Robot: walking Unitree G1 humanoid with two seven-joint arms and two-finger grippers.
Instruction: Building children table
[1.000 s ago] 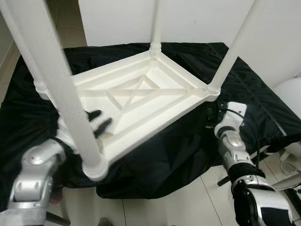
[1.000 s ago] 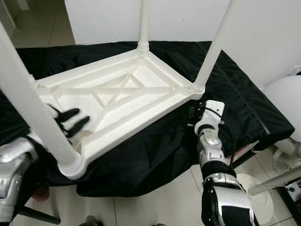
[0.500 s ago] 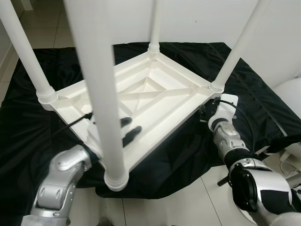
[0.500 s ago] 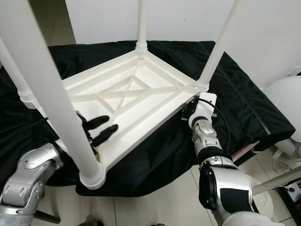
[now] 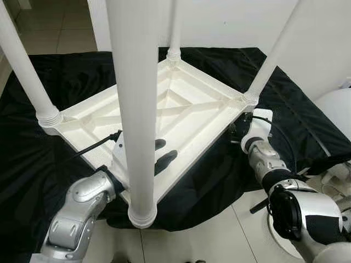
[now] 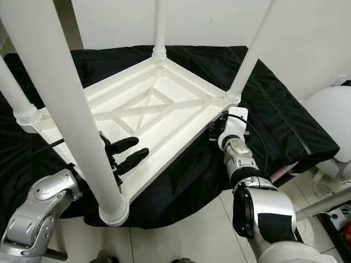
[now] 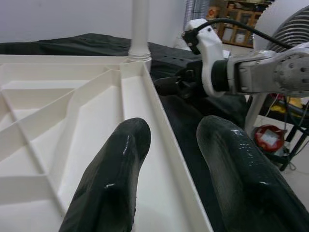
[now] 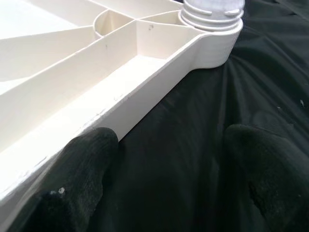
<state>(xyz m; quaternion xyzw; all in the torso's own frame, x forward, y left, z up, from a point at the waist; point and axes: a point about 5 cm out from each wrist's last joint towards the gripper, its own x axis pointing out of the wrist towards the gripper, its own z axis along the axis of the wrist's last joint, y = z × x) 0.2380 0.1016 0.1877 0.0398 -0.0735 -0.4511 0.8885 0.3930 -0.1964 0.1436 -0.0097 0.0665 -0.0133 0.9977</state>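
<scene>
Left arm is bent at the elbow and reached forward; left gripper (image 6: 125,154) is held with its fingers (image 7: 112,179) parted, pointing forward and to the right. Right arm is stretched ahead; right gripper (image 8: 164,188) is held low, its fingers (image 8: 72,186) spread wide.

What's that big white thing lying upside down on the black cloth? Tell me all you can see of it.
It is a white table that looks like plastic, lying top-down on a black cloth. Its underside faces up, with raised rims and crossing ribs. Four round white legs stand upward from ringed sockets at the corners. The left gripper has its open fingers over the underside, inside the near rim. The right gripper, also open, sits at the rim by the right corner socket, one finger against the rim.
</scene>
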